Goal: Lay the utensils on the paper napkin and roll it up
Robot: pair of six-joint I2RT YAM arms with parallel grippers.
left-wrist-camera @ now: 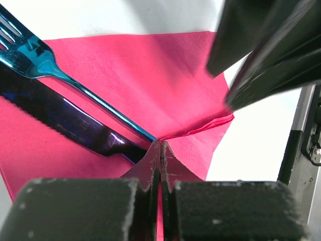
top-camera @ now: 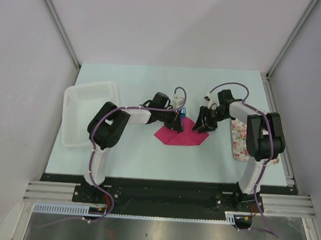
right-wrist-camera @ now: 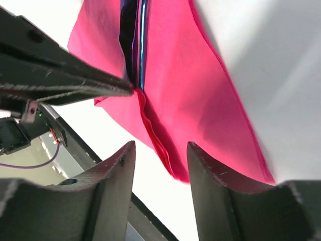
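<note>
the paper napkin was thin matt paper with a fine dimpled grain, softly creased. the fork and knife were glossy blue metal, mirror-smooth, catching bright highlights. the left gripper had matt black fingers, rough and grainy, with scuffed pale edges. the right gripper looked likewise matt and scratched.

Left arm, right arm: white links, black joints, purple cables; left end effector black

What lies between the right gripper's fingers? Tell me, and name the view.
The right wrist view shows the right gripper open, with a folded edge of the paper napkin in the gap, over white table.
</note>
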